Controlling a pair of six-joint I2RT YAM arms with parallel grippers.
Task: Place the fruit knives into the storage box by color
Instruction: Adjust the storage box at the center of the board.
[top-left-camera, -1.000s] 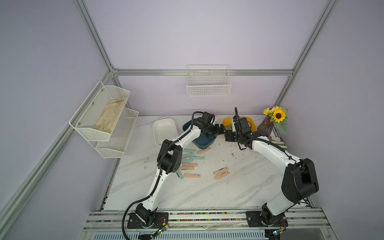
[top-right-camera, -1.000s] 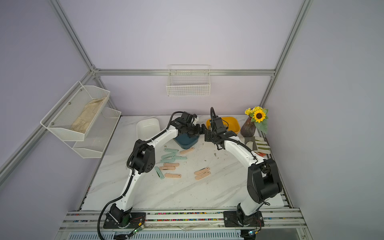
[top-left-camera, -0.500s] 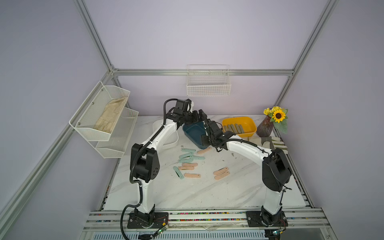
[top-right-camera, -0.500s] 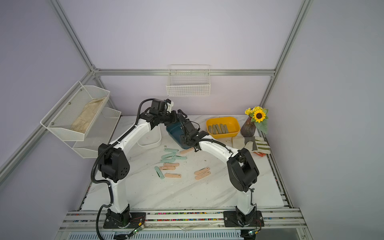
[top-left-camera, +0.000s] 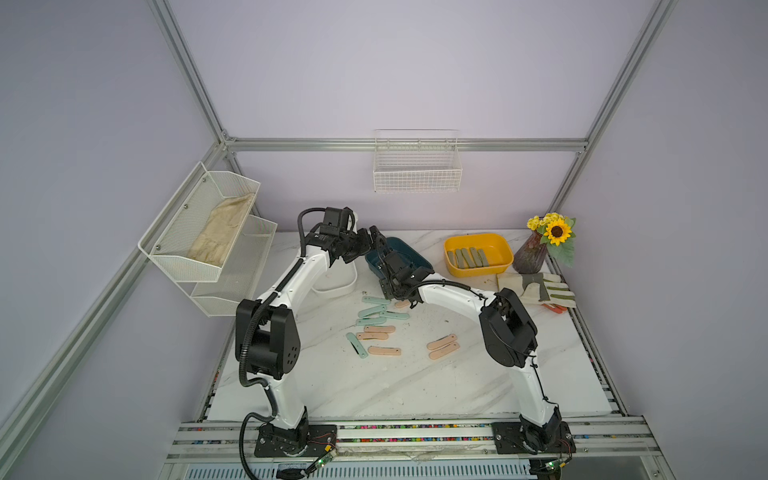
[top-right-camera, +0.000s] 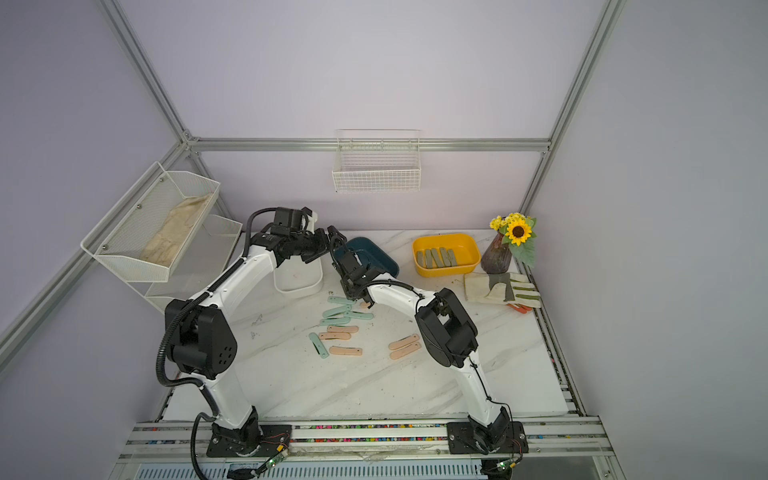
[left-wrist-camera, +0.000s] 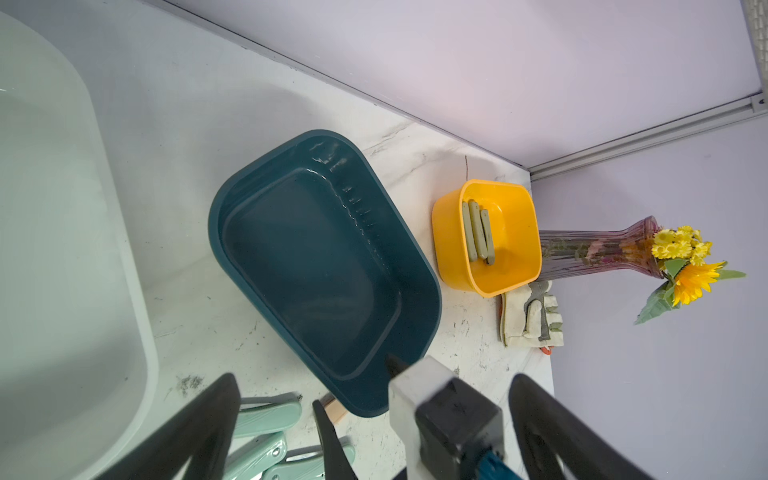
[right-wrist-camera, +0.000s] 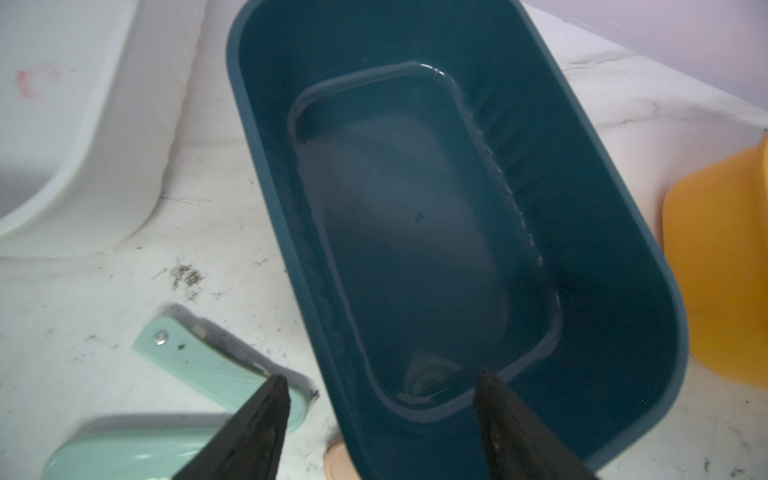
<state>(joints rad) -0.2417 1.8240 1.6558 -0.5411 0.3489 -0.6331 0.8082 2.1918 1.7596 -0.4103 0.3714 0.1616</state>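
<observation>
1. My left claw (top-left-camera: 368, 243) (left-wrist-camera: 374, 380) hangs released above the far left corner of the teal box (top-left-camera: 415, 255), its fingers spread wide with nothing between them.
2. My right claw (top-left-camera: 386, 264) (right-wrist-camera: 382, 376) is released too and holds nothing. It hovers at the near left end of the teal box, one finger (right-wrist-camera: 257, 419) over one of the mint knives (right-wrist-camera: 187, 361).
3. Three boxes line the far side of the table (top-left-camera: 374, 395): the white box (top-left-camera: 340, 286) on the left, the teal box in the middle, and the yellow box (top-left-camera: 503, 249) on the right.
4. The grey-green knives (top-left-camera: 467, 257) lie side by side in the yellow box.
5. The other mint knives (top-left-camera: 374, 311) and the pink knives (top-left-camera: 384, 351) lie loose on the table, on the near side of the teal box. Two of the pink ones sit apart to the right.
6. A glove (top-left-camera: 536, 286) lies just beside the vase (top-left-camera: 530, 253) at the far right.
</observation>
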